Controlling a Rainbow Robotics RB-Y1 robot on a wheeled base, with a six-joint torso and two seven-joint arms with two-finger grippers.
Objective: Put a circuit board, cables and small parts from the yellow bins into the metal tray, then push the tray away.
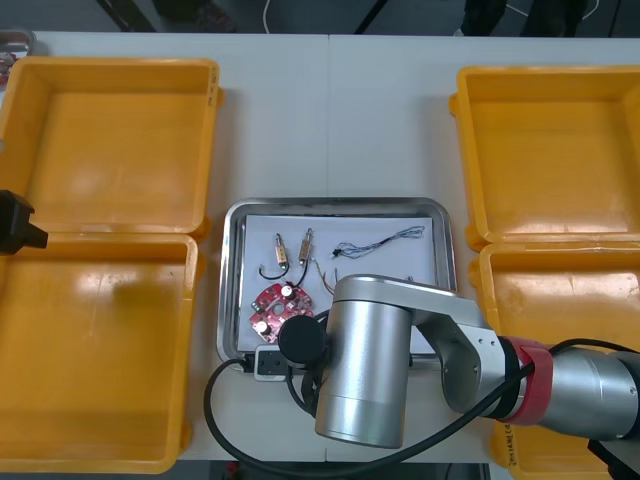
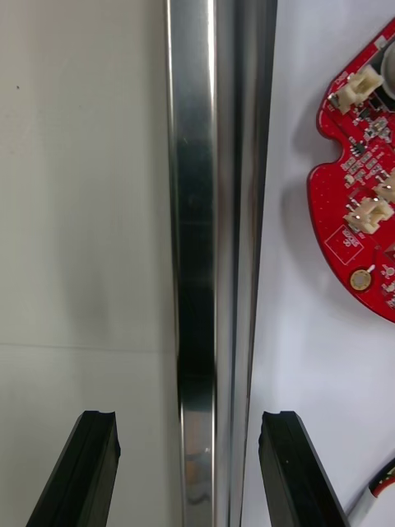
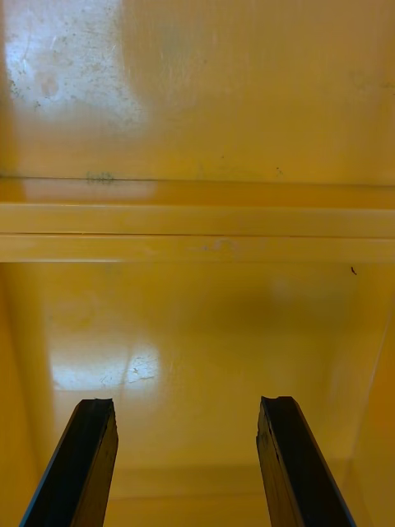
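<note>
**Right jaws astride the tray's near rim**

The right jaws stand spread across the near rim of the metal tray (image 2: 193,247). One side is over the bare worktop (image 2: 82,206) and the other over the tray's white inside; whether they touch the rim is hard to tell. Just beyond, on the jaws' inner side, lies the red circuit board (image 2: 362,206). Farther in lie two small metal parts (image 1: 281,247) and a blue and white cable (image 1: 385,238). The left jaws, spread and holding nothing, hang above the left yellow bins (image 3: 197,107).
</note>
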